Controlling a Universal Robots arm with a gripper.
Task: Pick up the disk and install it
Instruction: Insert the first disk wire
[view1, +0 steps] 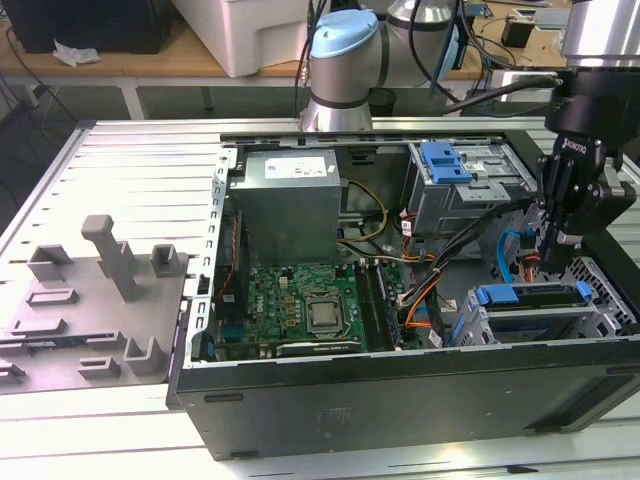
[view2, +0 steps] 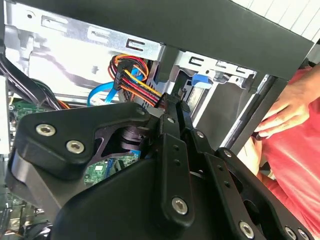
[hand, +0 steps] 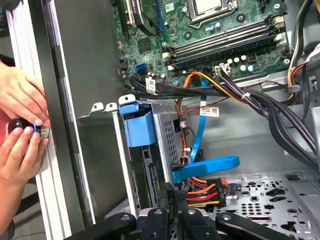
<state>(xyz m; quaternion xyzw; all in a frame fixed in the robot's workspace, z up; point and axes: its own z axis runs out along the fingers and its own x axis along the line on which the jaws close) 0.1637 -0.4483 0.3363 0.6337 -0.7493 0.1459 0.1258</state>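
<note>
The disk (view1: 530, 295) stands on edge inside the grey drive cage (view1: 610, 300) at the exterior view's right end of the open computer case. Its long blue carrier bracket shows along the top, and its silver face is mostly hidden. In the first wrist view the blue bracket (hand: 205, 167) runs across the cage slot beside a dark drive edge. My gripper (view1: 556, 250) hangs just above the bracket's right end. Its black fingertips (view2: 172, 112) are nearly closed but still slightly apart. The gripper (hand: 176, 196) points down at the slot beside red and orange power leads.
A second grey cage with a blue tab (view1: 445, 160) sits behind. Bundled cables (view1: 430, 290), the motherboard (view1: 300, 310) and the power supply (view1: 290, 200) fill the case. A person's hands (hand: 20, 125) hold a small black object beside the case's outer edge. A grey fixture plate (view1: 90, 300) lies at the exterior view's left.
</note>
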